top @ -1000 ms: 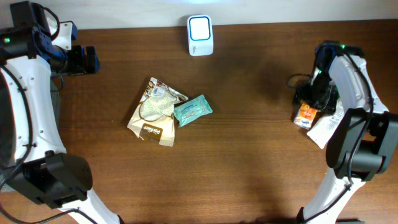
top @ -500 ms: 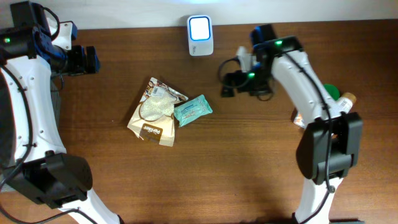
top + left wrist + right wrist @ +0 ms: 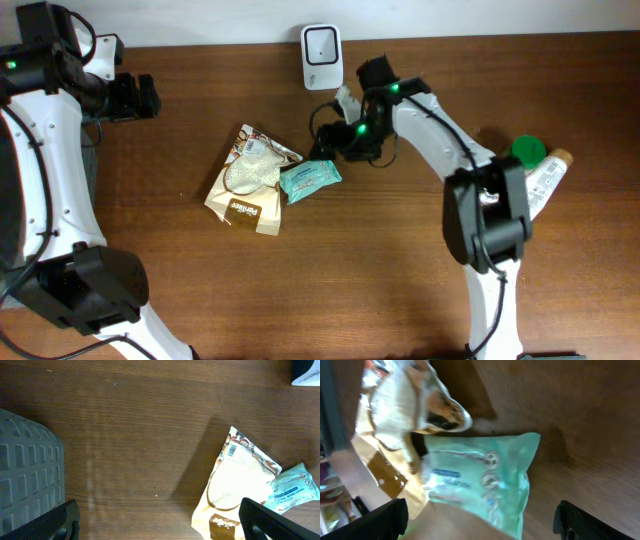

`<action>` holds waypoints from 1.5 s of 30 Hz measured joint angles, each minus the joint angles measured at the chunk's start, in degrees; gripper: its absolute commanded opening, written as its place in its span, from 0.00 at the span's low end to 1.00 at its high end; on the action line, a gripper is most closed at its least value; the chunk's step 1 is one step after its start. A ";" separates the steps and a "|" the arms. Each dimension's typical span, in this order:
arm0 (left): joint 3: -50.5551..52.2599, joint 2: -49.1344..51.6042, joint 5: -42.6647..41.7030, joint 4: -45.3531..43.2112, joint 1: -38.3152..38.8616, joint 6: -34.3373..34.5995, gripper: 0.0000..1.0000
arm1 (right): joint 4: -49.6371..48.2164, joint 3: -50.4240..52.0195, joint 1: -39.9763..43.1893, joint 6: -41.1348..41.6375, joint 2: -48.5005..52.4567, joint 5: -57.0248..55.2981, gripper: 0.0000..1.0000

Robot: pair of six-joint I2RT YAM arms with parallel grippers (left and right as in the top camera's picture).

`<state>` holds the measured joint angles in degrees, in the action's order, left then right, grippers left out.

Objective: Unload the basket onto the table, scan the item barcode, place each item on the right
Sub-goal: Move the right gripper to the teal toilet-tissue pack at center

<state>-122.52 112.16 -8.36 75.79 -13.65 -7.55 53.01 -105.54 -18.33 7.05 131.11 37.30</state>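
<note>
A teal wipes packet (image 3: 310, 178) lies on the wooden table, overlapping a tan snack bag (image 3: 248, 182). The white scanner (image 3: 321, 45) stands at the back edge. My right gripper (image 3: 330, 150) hovers open just right of and above the packet, holding nothing. In the right wrist view the packet (image 3: 480, 480) lies ahead of the open right gripper (image 3: 487, 522), with the snack bag (image 3: 400, 415) beyond it. My left gripper (image 3: 135, 97) is open at the far left, apart from everything. The left wrist view shows the open left gripper (image 3: 160, 522) over bare wood, and the snack bag (image 3: 240, 480) with a barcode near its top corner.
A green-capped bottle (image 3: 527, 150) and a white tube (image 3: 545, 182) lie at the right side. A grey slatted basket (image 3: 25, 475) sits at the left edge. The right arm stretches over the table's middle right.
My right arm has swung from the far right across the table to the teal packet. The scanner's face was bright and is now dim. The left arm has not moved.
</note>
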 measured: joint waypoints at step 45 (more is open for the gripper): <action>0.00 0.00 -0.02 0.00 0.00 -0.02 0.99 | -1.90 -1.44 -0.24 1.53 8.85 11.98 0.04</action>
<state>-122.52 112.16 -8.38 75.79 -13.65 -7.57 51.11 -106.98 -18.57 8.58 139.96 49.28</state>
